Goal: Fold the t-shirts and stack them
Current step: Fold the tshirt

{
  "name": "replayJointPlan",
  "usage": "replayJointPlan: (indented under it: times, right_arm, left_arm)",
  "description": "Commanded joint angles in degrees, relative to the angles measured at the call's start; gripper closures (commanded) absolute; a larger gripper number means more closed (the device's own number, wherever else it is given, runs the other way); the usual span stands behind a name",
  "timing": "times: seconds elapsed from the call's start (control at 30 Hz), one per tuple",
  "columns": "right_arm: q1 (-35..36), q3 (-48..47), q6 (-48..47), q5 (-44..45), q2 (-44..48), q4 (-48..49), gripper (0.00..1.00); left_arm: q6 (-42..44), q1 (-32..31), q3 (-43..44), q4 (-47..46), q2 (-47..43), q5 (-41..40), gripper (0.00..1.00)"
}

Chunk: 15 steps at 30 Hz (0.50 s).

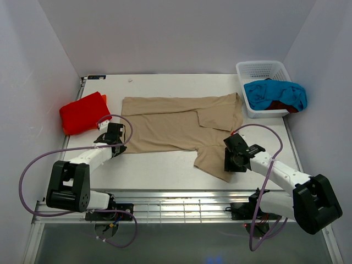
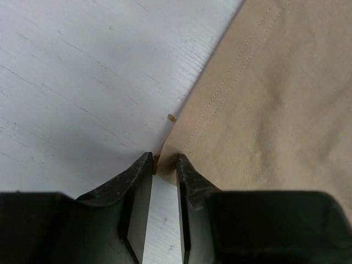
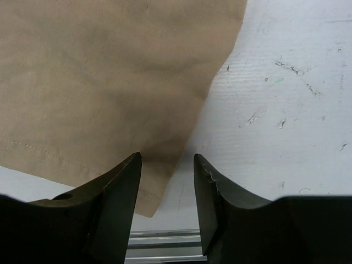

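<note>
Left claw (image 2: 165,159): a small gap, with a corner of the tan shirt (image 2: 275,110) between its tips. I cannot tell if it grips.
Right claw (image 3: 168,159): half open over the tan shirt's near edge, holding nothing.
Tan shirt: partly folded in the middle of the table (image 1: 154,165).
Red shirt (image 1: 82,113): folded, at the far left.
Basket (image 1: 264,69): far right, with a blue shirt (image 1: 272,93) inside.

Illumination is bright, diffuse and even, from overhead. The white bench (image 1: 165,165) renders evenly, and its grain is visible in the wrist views. Shadows are soft, darkest just ahead of the jaws. The jaws are slightly defocused; tan shirt (image 2: 275,110) stitching is sharp.
</note>
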<state>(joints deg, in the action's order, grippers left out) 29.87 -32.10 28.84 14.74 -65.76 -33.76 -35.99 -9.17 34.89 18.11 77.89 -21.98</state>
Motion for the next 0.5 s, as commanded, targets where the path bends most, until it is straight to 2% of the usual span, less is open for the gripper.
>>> replayJointPlan:
  times: [0.0, 0.1, 0.47]
  right_arm:
    - [0.89, 0.19, 1.48, -0.24, 0.10, 1.41, 0.51]
    - [1.07, 0.10, 1.57, -0.24, -0.60, 1.41, 0.56]
    - [2.74, 1.95, 4.03, -1.03, 0.81, 0.80, 0.54]
  left_arm:
    - [0.04, 0.03, 0.61, 0.00, -2.04, 0.00, 0.66]
    - [0.13, -0.06, 0.61, -0.09, -1.86, 0.27, 0.68]
    - [0.22, -0.06, 0.53, -0.09, -2.39, 0.88, 0.69]
